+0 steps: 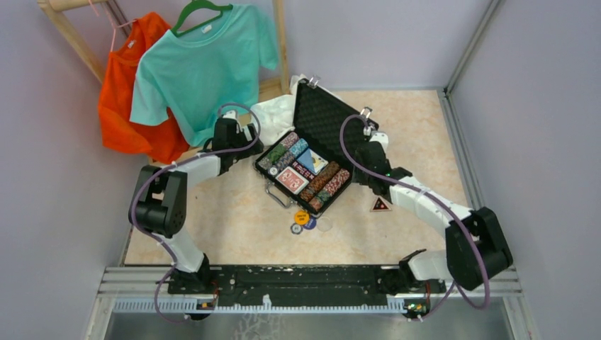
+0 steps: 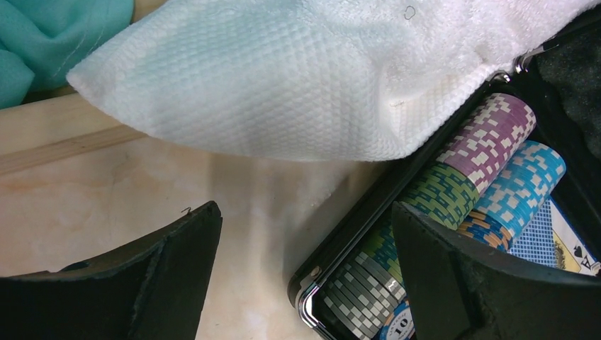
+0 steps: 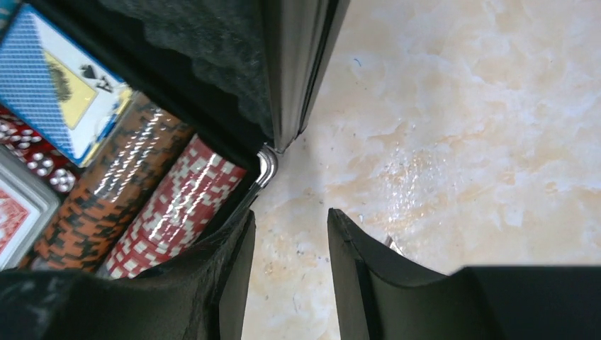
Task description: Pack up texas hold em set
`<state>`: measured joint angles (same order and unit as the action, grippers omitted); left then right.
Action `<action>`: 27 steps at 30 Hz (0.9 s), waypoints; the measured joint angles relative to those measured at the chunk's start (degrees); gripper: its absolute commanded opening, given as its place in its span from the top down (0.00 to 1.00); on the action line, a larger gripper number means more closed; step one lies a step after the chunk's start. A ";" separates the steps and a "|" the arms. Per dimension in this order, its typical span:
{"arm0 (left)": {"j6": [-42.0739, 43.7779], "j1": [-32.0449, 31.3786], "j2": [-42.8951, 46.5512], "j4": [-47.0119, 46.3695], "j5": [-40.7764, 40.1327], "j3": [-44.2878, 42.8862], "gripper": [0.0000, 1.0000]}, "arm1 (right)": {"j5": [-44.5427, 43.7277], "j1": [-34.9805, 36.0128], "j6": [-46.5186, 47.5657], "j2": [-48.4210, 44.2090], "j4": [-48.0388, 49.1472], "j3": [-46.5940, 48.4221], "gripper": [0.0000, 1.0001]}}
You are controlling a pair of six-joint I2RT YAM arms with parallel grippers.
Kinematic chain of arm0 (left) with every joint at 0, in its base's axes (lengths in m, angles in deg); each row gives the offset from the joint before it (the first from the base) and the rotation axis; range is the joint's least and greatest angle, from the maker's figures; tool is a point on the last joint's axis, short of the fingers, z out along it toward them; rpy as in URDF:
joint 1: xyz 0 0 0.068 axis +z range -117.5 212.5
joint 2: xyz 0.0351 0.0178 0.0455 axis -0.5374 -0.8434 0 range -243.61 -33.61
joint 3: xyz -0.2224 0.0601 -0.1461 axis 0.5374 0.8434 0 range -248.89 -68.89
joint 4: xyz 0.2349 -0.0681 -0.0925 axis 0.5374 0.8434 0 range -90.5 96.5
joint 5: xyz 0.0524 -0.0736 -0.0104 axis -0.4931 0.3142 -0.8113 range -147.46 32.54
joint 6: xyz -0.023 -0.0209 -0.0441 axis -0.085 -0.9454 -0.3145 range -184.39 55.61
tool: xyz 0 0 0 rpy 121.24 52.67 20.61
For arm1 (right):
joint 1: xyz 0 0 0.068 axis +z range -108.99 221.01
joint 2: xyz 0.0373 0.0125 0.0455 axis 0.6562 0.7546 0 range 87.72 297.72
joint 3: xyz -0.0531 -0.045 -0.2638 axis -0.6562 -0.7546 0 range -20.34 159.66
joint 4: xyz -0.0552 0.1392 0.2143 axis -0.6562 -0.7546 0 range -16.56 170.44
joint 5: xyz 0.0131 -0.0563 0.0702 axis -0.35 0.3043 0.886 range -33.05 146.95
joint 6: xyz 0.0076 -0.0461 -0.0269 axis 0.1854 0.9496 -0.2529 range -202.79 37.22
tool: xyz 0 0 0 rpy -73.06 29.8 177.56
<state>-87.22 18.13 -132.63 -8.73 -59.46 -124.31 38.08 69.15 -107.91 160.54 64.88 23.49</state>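
Writing: "10" legible on one chip (image 2: pixel 404 327); spade and "A" on the blue deck (image 3: pixel 60 81); dark lettering on the yellow button (image 1: pixel 301 217), too small to read.
Case (image 1: pixel 327 117): black, silver-cornered, mid-table (image 1: pixel 234 219), lid raised toward 12 o'clock; chip rows (image 1: pixel 326 180), red deck (image 1: pixel 292 180) and blue deck inside.
Loose buttons (image 1: pixel 310 223): on the table at the case's 6 o'clock, just beside its handle edge.
Left gripper (image 2: pixel 305 276): at the case's 9 o'clock, jaws spread wide, holding nothing, case corner showing between the fingers.
Right gripper (image 3: pixel 287 283): at the case's 3 o'clock, jaws partly apart, gripping nothing; silver corner (image 3: pixel 266 164) just beyond the fingertips at 12 o'clock.
White cloth (image 2: pixel 298 78): at the case's 11 o'clock, touching its edge.
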 measured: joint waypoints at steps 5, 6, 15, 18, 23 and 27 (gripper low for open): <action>-0.20 0.00 -0.02 -0.76 0.09 1.11 0.09 | 1.18 -2.67 -0.09 6.19 3.15 0.22 0.61; -0.31 0.00 -0.02 -0.79 0.11 1.70 0.10 | 1.46 -3.23 -0.22 7.37 4.07 0.31 0.62; -2.45 -0.07 1.44 -3.30 1.60 7.74 0.14 | 2.54 -4.57 -0.94 16.22 7.39 6.27 0.67; -3.30 -0.11 2.91 -4.96 1.86 10.49 0.14 | 2.43 -4.81 0.02 17.92 6.49 7.93 0.68; -3.85 -0.15 5.05 -6.43 2.29 13.51 0.14 | 2.14 -5.33 1.57 20.09 4.87 10.69 0.68; -3.93 -0.31 6.21 -5.95 2.91 14.45 0.14 | 2.19 -6.32 2.69 22.34 3.67 13.55 0.69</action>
<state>-91.15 17.83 -126.43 -14.68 -56.55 -109.86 40.27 62.83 -105.22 182.88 68.56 37.04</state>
